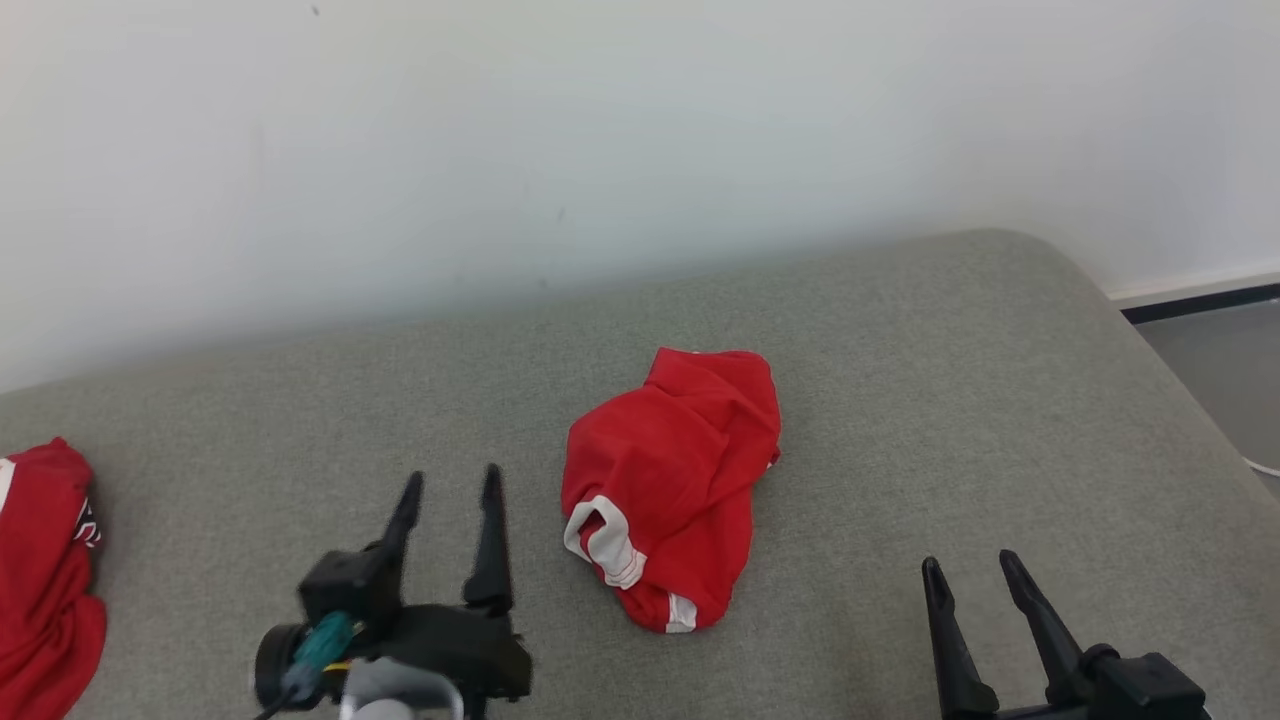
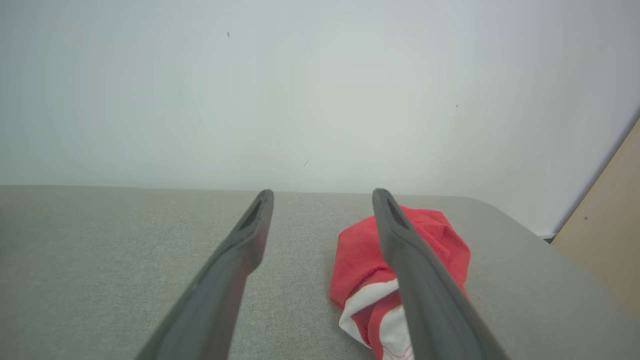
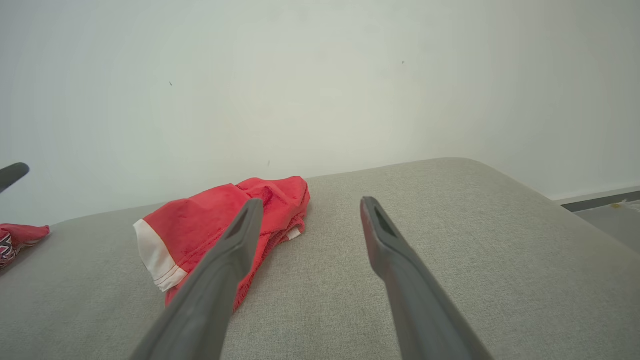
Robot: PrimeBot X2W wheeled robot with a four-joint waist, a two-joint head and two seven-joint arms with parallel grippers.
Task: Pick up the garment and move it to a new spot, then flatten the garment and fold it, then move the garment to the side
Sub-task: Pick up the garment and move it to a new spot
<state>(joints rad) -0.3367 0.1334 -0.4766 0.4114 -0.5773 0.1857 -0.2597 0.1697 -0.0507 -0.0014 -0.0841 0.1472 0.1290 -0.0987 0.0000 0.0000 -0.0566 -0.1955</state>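
The garment (image 1: 665, 490) lies midway on the cushion (image 1: 950, 400), between the left gripper (image 1: 450, 485) and right gripper (image 1: 968, 570), both with jaws apart. Open cushion runs right to its rounded corner; a red cloth (image 1: 40, 580) lies at the left edge.

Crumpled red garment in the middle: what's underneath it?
The red garment lies on the grey padded surface, which shows bare all round it. The patch directly beneath, and anything tucked in its folds, is covered.
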